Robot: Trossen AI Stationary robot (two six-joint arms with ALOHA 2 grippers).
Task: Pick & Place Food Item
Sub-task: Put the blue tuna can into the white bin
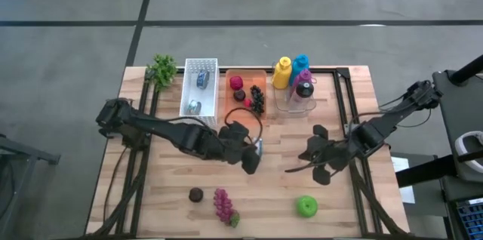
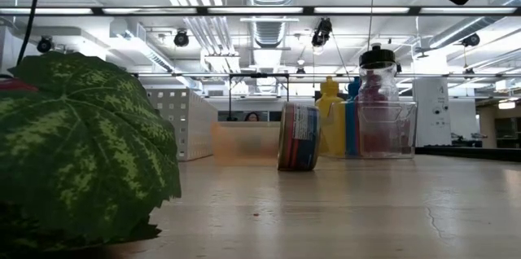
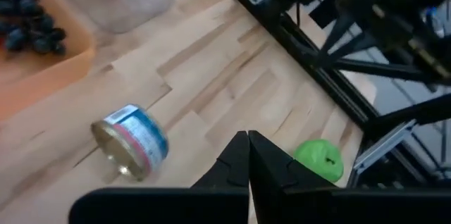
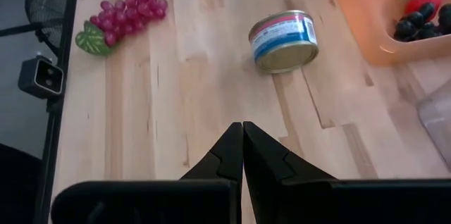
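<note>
Tin can (image 4: 283, 41) lies on its side on the table just beside the orange tray (image 4: 366, 27); left gripper (image 1: 253, 158), fingers together and empty, sits nearer it than right gripper (image 1: 306, 158), likewise closed empty.

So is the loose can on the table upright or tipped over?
Tipped: the can lies on its side, its round end showing, on bare wood beside the orange tray.

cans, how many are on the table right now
3. One can lies on its side on the bare wood between the two arms. Two more, can and can, lie in the white tray. Others may be hidden.
</note>
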